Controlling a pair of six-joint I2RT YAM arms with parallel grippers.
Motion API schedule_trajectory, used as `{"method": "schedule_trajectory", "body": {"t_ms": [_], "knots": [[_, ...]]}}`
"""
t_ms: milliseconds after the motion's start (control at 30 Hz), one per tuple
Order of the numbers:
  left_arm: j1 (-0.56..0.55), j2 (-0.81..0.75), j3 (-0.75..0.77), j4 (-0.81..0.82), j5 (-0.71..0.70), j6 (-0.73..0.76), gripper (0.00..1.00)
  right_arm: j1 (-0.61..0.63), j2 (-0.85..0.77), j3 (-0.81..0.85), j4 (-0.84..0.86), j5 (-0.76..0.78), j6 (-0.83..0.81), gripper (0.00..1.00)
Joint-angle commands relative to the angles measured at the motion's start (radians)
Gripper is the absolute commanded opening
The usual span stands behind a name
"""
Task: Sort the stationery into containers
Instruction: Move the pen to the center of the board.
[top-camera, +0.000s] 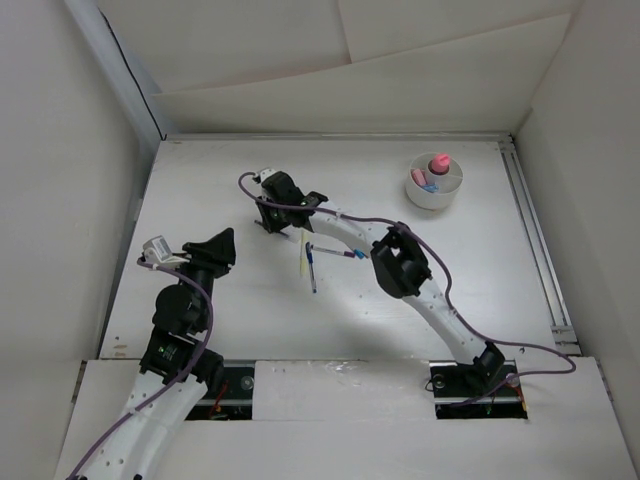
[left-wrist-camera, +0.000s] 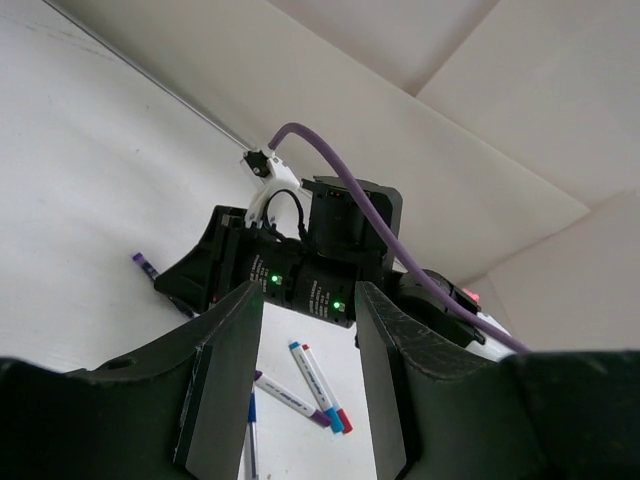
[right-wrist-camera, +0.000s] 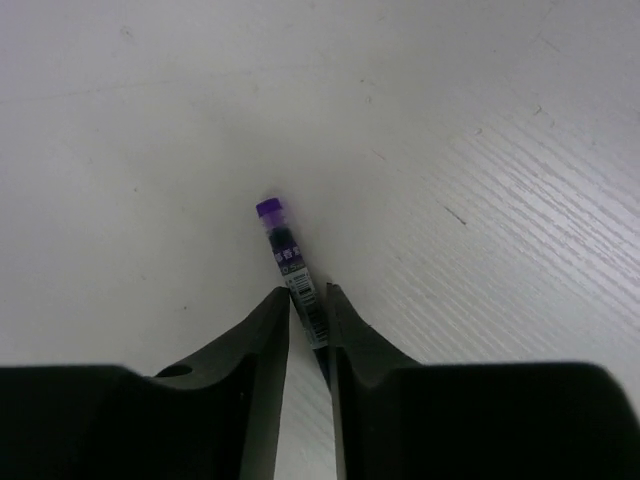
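Right gripper (right-wrist-camera: 308, 293) clenched on thin purple-capped plastic pen (right-wrist-camera: 283, 240)
Probably light, stiff, slick; best held mid-barrel; it points to eleven o'clock; left gripper (left-wrist-camera: 308, 290) parted, empty.

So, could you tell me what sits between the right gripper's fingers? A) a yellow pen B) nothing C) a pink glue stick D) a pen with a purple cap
D: in the right wrist view, the right gripper pinches a pen whose purple cap sticks out ahead of it.
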Motion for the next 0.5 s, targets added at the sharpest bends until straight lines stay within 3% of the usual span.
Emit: {"method": "schedule_trajectory", "body": {"t_ms": [0, 267, 467], "knots": [[-0.004, -0.014, -0.006, 0.032, 0.007, -0.001, 0.39, 0.010, -0.065, -0.078, -0.009, 0.059, 0.003, 0.25], [-0.004, -0.014, -0.006, 0.032, 0.007, -0.001, 0.39, 0.010, -0.107, -0.143, -0.009, 0.144, -0.020, 0.02], [-0.004, -0.014, -0.006, 0.032, 0.016, -0.001, 0.39, -0.013, -0.176, -0.250, -0.020, 0.153, 0.071, 0.00]]}}
